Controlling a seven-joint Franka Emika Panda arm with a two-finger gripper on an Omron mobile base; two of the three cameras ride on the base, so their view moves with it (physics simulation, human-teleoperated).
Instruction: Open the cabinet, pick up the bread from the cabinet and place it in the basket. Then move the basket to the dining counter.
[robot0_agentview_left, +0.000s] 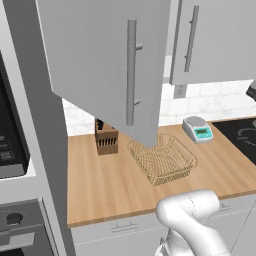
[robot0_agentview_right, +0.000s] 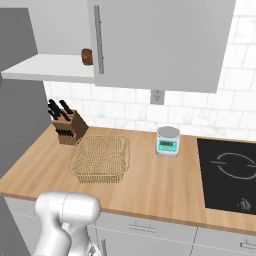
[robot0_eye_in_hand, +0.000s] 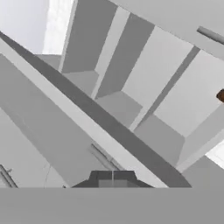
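Note:
The light grey cabinet (robot0_agentview_left: 100, 60) hangs above the counter with its left door swung wide open; its handle (robot0_agentview_left: 131, 72) faces me. Inside, the small dark-brown bread (robot0_agentview_right: 87, 56) sits on the white shelf (robot0_agentview_right: 45, 67), half hidden behind the door edge (robot0_agentview_right: 95, 40). In the hand view the bread (robot0_eye_in_hand: 221, 95) shows at the right border, far from my gripper (robot0_eye_in_hand: 113, 178), whose dark tips stand together with nothing between them. The golden wire basket (robot0_agentview_left: 162, 159) (robot0_agentview_right: 100, 159) rests empty on the wooden counter below the cabinet. The dining counter is out of view.
A knife block (robot0_agentview_right: 67, 125) stands left of the basket. To the right are a small kitchen scale (robot0_agentview_right: 168, 141) and a black cooktop (robot0_agentview_right: 230, 170). The second cabinet door (robot0_agentview_left: 215, 40) is closed. A tall grey oven unit (robot0_agentview_left: 20, 150) bounds the counter on the left.

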